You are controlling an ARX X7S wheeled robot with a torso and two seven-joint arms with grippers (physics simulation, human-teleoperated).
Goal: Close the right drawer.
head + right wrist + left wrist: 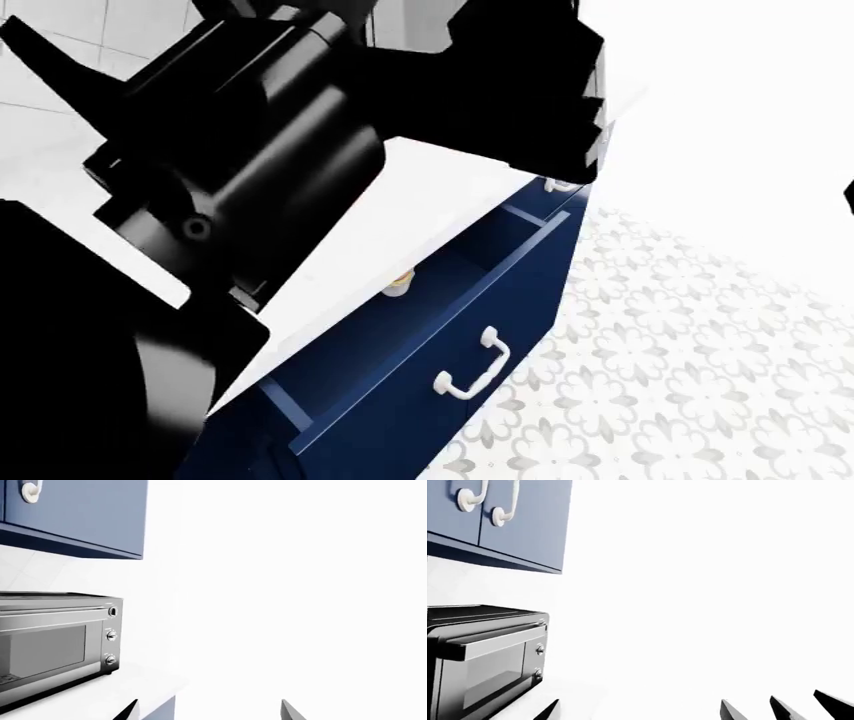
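The right drawer (400,400) shows only in the head view. It is navy blue, pulled out from under the white countertop (400,215), with a white curved bar handle (475,368) on its flat front. Its blue interior (461,270) is open to view, with a small tan object (396,286) at the back. Both arms are raised near the camera, above counter height and away from the drawer. My left gripper (640,712) is open and empty. My right gripper (208,711) is open and empty. Both point at a blank white wall.
Black arm parts (227,170) hide the left and top of the head view. A silver toaster oven (487,660) stands on the counter, also in the right wrist view (53,640). Navy upper cabinets (527,525) with white handles hang above it. Patterned floor tiles (667,360) lie right of the drawer.
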